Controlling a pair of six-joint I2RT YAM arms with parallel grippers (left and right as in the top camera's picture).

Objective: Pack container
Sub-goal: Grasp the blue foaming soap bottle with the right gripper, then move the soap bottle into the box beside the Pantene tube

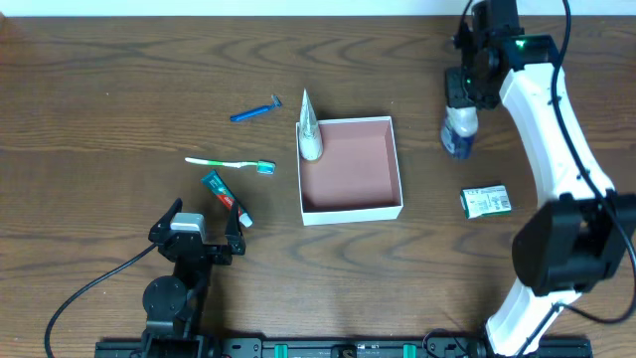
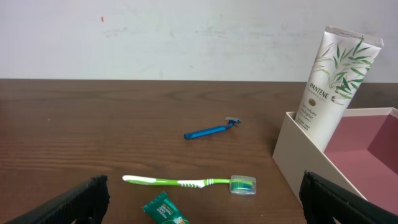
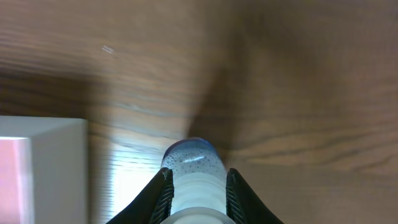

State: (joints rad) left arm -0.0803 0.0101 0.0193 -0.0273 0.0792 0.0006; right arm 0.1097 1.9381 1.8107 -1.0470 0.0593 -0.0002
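The container (image 1: 353,212) is a shallow white-walled box with a reddish-brown inside, at mid-table; its wall (image 2: 298,155) also shows in the left wrist view, and its edge (image 3: 59,168) in the right wrist view. A white Pantene tube (image 1: 309,129) (image 2: 333,74) leans in its far-left corner. My right gripper (image 1: 462,99) (image 3: 197,180) is shut on the white neck of a clear blue bottle (image 1: 458,131) (image 3: 191,158), to the right of the container. My left gripper (image 1: 202,224) (image 2: 202,199) stands wide open, with a green toothpaste tube (image 1: 227,197) (image 2: 165,210) lying on the table just ahead of its fingers.
A green toothbrush (image 1: 229,162) (image 2: 186,182) and a blue razor (image 1: 255,111) (image 2: 211,130) lie left of the container. A small green packet (image 1: 485,201) lies on the table to its right, below the held bottle.
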